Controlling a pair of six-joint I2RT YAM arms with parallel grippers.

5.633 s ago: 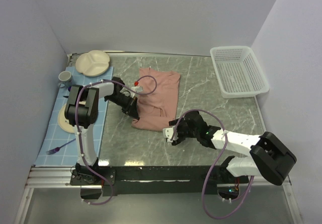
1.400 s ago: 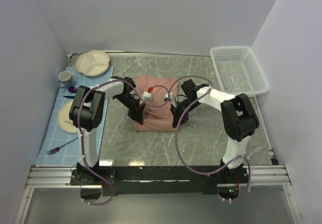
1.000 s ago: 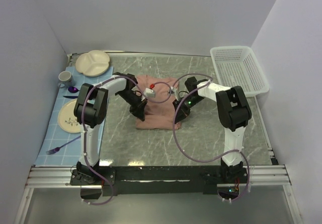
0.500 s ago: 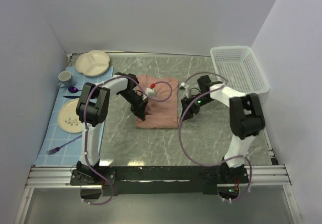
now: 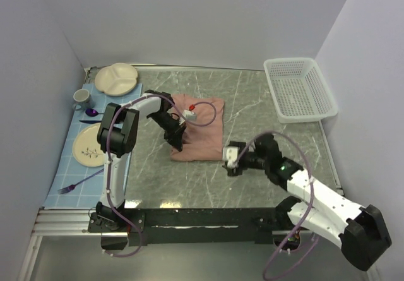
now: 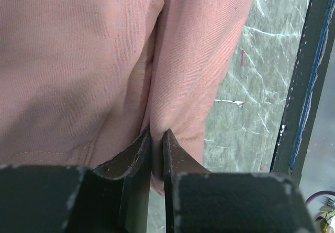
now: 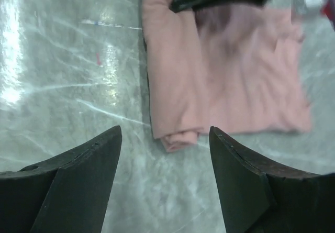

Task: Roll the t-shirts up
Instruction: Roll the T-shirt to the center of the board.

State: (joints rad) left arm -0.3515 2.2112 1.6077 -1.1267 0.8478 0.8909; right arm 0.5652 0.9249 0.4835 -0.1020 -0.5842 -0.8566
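Swinging back from the shirt's right edge, where it was half a second ago, the right gripper (image 5: 232, 156) now hangs just off the shirt's near right corner, and its jaws have spread wide in that time; the right wrist view shows them gaping and empty over bare table (image 5: 189, 180). Just beyond it lies the shirt (image 5: 201, 132), a pink, roughly rectangular folded pad a little left of the table's middle, with its near right corner curled into a small lump (image 7: 180, 139). At the pad's left edge the left gripper (image 6: 157, 136) is nearly closed, a thin ridge of fabric nipped between its fingers and the cloth bunching into a crease towards them. The shirt looks light, limp and several layers thick, so it will probably sag, stretch and slide on the smooth stone rather than hold any shape; a pull on one layer would likely peel the fold apart. A sound hold would seem to be at the two near corners, pinching through all layers, so that the edge turns over evenly and the roll runs away from the arms. Farther back, well apart from the shirt, a white basket (image 5: 298, 90) sits at the right and a divided plate (image 5: 117, 77) at the far left.
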